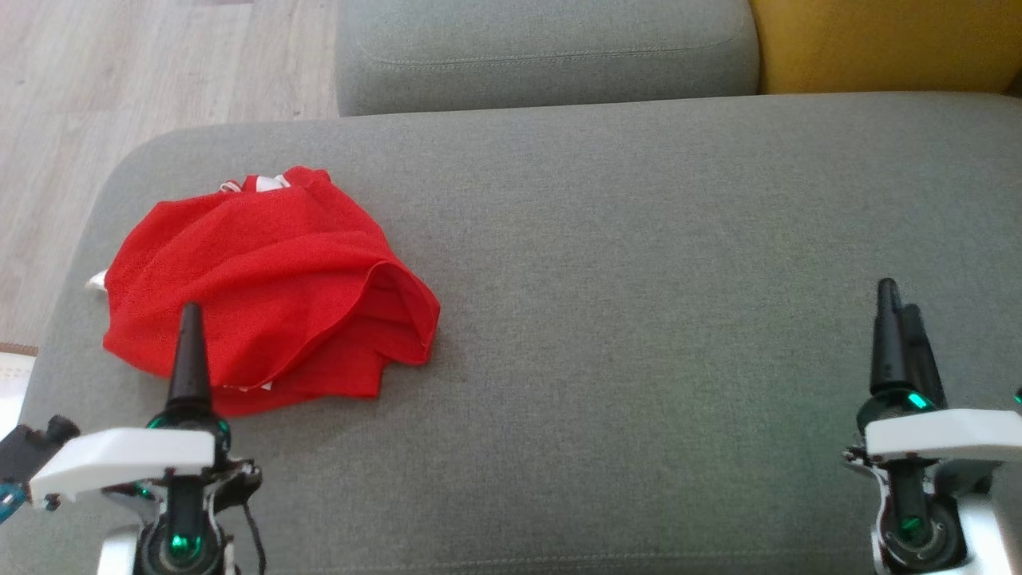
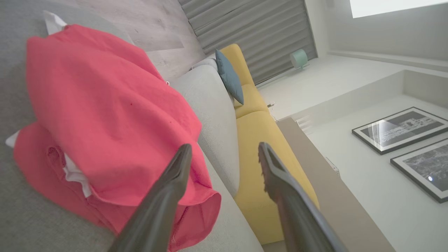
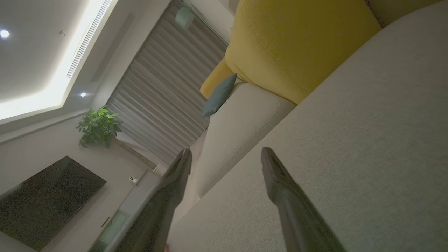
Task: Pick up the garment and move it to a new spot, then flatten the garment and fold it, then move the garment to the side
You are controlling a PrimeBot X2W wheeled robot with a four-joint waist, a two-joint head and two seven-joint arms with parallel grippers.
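Fingers [image 2: 168, 196] of the left gripper [image 2: 224, 147] stand spread wide, gripping nothing, one tip over the near hem of the red garment [image 1: 263, 271]. Right gripper [image 3: 226, 151] fingers [image 3: 287, 199] are likewise spread and empty, well to the right of the garment. Crumpled, the garment lies on the grey cushion [image 1: 639, 279], its left edge near the cushion's rounded rim. Bare cushion runs from its right edge.
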